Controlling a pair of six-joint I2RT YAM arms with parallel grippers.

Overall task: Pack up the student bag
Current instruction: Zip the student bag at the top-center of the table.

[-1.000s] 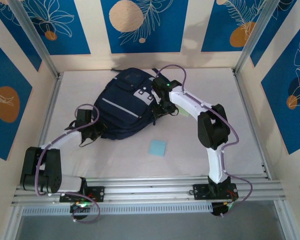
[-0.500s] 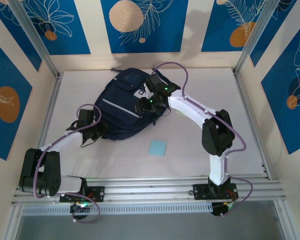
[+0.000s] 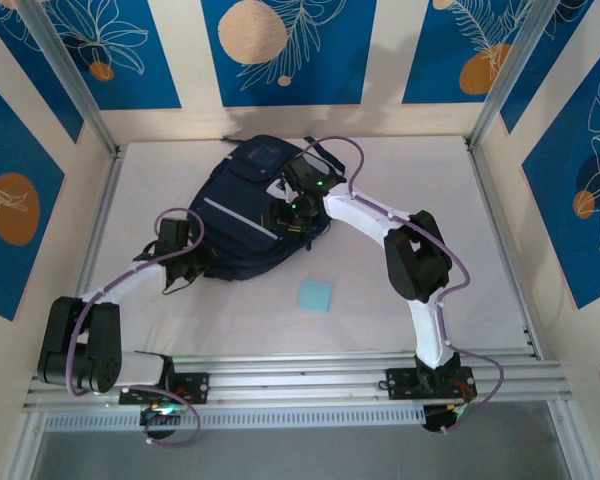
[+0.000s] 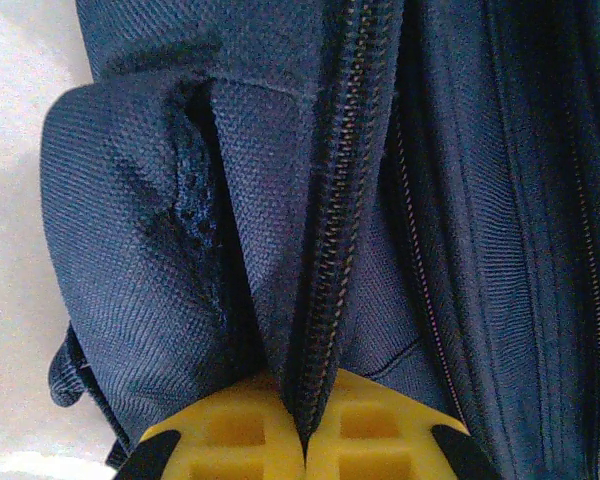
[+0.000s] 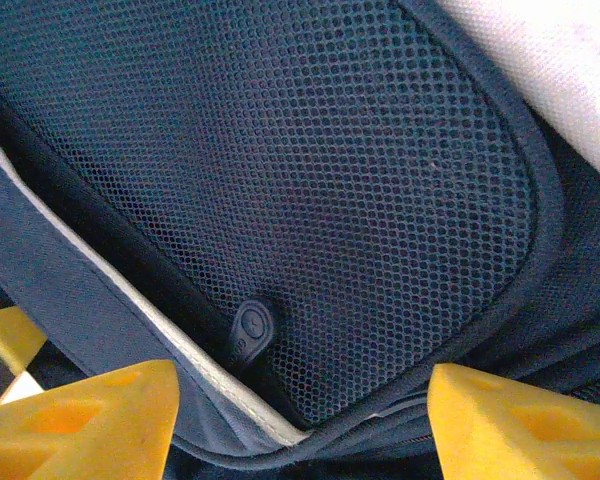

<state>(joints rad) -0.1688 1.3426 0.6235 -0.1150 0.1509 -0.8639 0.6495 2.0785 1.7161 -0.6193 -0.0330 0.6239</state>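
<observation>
The student bag [image 3: 242, 208], dark navy with a thin light stripe, lies flat at the middle back of the table. My left gripper [image 3: 194, 262] is at the bag's near-left edge. In the left wrist view its yellow fingers [image 4: 230, 435] are shut on a fold of the bag's fabric along a zipper [image 4: 335, 250]. My right gripper [image 3: 288, 212] hovers over the bag's right side. In the right wrist view its yellow fingers [image 5: 85, 420] stand wide apart over a dark mesh pocket [image 5: 310, 170], with a small rubber tab [image 5: 250, 330] between them.
A light blue square pad [image 3: 315, 296] lies on the white table [image 3: 400, 170] just in front of the bag. Metal frame posts and patterned walls close in the table on three sides. The right arm's elbow [image 3: 415, 260] stands right of the pad.
The right arm has swung left, from the bag's right edge onto the bag, and its jaws have opened wider. The left arm and the bag have not moved.
</observation>
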